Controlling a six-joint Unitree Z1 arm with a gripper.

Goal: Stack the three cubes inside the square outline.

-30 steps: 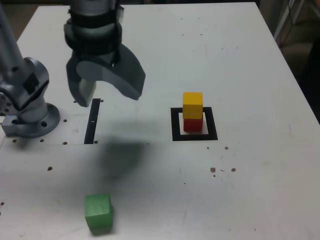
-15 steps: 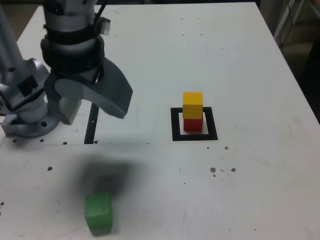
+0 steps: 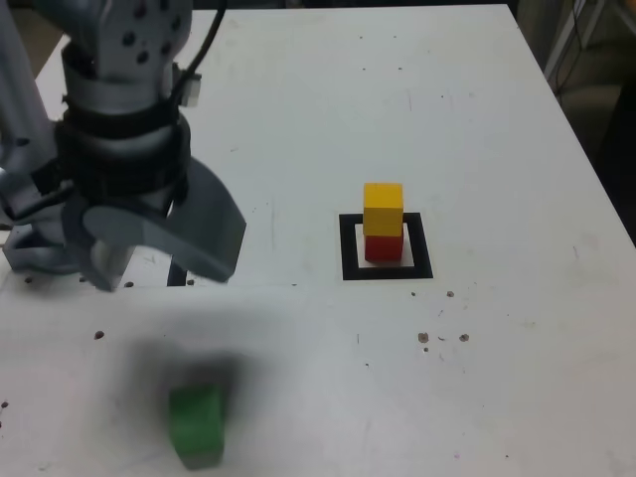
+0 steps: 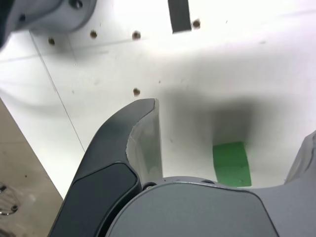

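table: pale top, runs out all around the green cube (image 3: 196, 422), bare surface (image 3: 517, 378)
arm: the only one here (image 3: 124, 149), up off the table, on the far side of the green cube in the exterior view
gripper: jaws wide open, nothing held; tips (image 3: 164, 278) above the table, beyond the green cube and slightly to its left in the exterior view, well clear of it
square outline: flat black frame (image 3: 422, 248), to the green cube's right and farther back, exterior view
black strip: partly hidden (image 3: 177, 276), beyond the green cube, exterior view
green cube: on the table, shadow at its far side; wrist view shows it in the span between the two fingers, untouched; no clear long axis
yellow cube: on the red one (image 3: 383, 209), right of and beyond the green cube, exterior view
red cube: inside the outline (image 3: 384, 250), same direction from the green cube
key relation: green cube below the jaws and toward the exterior camera; next move probably down and that way, a finger each side
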